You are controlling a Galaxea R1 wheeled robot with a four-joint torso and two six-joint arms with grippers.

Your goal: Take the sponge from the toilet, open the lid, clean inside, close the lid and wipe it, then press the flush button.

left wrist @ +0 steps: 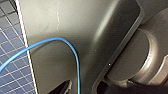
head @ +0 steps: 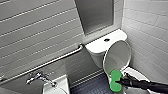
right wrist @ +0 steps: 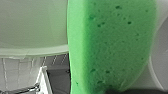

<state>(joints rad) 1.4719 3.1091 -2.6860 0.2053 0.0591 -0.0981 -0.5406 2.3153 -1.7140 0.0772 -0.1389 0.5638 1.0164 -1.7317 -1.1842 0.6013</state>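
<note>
- Head view: right gripper clamped on the one sponge, before the toilet's raised lid; one flush button behind the lid.
- Right wrist view: the sponge's pores.

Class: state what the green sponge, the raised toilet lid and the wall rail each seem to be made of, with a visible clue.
The sponge: soft foam, matt, its face pitted with small pores. The lid: probably hard plastic, though ceramic can't be excluded; smooth, with a white rim and a greyish inner side. The rail: likely metal, silvery with bright highlights.
</note>
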